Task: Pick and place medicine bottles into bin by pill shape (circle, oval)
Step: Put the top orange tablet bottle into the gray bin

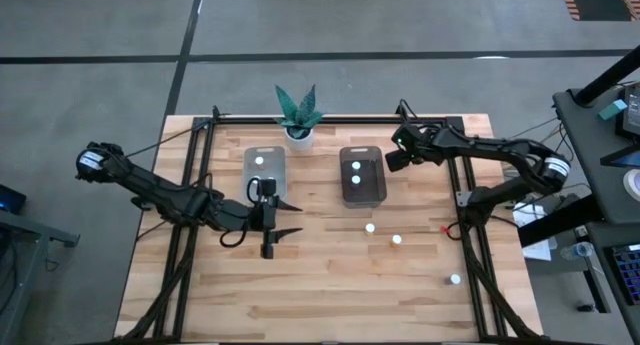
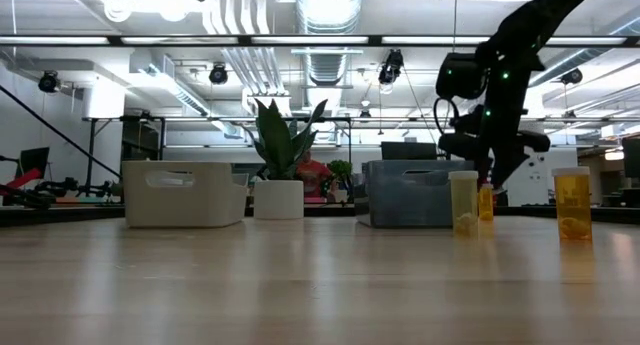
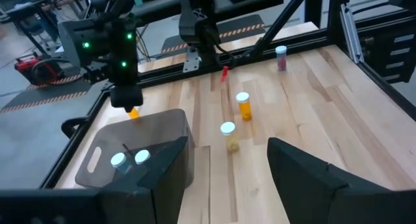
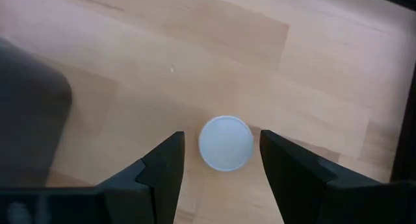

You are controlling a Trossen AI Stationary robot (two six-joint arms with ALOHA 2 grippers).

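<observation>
Right claw [image 4: 220, 160] hovers over a white-capped amber bottle [image 4: 225, 143] beside the dark smoky tub [image 1: 363, 175]; centre over it before gripping.

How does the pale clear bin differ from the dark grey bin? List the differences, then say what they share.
1. The pale clear bin is light and translucent; the dark grey bin is smoky.
2. The pale clear bin shows one white-capped bottle; the dark grey bin shows two.
3. The pale clear bin lies nearer the left pincer; the dark grey bin lies nearer the right pincer.

Both are rounded rectangular tubs flanking the plant.
</observation>
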